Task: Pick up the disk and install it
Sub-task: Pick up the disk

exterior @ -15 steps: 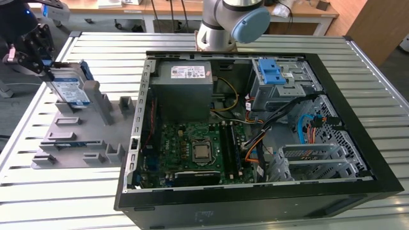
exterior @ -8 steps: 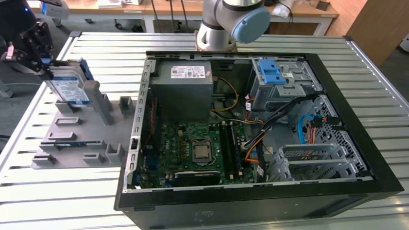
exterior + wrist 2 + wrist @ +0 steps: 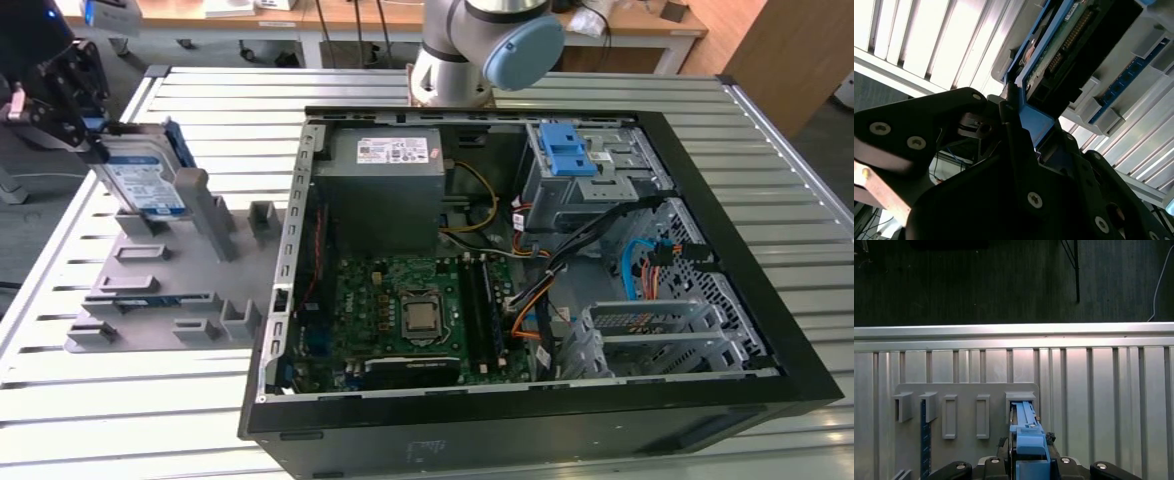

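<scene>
Blue-framed disk near-upright at grey rack, tool clamped on its bracket edge.

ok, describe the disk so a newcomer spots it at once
On the exterior view's left, beside the open computer case, sits a grey slotted rack. At its far end the disk stands on edge in the claw: flat, silver, blue-and-white label, blue frame, unlike the rack's plain grey posts.

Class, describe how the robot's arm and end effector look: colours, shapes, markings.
The arm is a silver-grey cylinder with a rounded light-blue joint cap. The end effector is matt black and angular, with silver screw heads set in its plates.
</scene>
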`<state>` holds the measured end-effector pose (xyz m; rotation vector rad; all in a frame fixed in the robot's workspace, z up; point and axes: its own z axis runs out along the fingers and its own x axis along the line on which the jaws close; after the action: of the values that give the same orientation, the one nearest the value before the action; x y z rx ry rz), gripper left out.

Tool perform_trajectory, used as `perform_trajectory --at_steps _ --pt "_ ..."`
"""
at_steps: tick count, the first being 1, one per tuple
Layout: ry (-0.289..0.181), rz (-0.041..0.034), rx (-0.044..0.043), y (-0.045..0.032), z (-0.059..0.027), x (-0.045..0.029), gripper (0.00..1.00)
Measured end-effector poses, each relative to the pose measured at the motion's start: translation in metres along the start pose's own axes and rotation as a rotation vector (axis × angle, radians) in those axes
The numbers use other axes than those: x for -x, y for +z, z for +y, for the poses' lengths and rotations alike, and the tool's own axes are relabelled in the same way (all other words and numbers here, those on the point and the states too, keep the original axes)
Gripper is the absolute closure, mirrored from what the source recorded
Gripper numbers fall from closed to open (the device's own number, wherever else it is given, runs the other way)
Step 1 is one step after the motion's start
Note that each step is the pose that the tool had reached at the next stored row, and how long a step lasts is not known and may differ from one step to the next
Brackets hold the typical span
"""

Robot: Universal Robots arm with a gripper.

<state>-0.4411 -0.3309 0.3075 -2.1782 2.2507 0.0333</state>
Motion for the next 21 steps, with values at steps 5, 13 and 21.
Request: perform_trajectory --at_steps 5,13,21 --pt "0.0 0.0 0.0 -0.0023 0.0 0.0 0.64" --pt "0.0 0.0 0.0001 -0.0062 0.0 0.0001 0.64" --pt "0.0 0.0 0.0001 -0.0104 0.0001 0.0002 0.64"
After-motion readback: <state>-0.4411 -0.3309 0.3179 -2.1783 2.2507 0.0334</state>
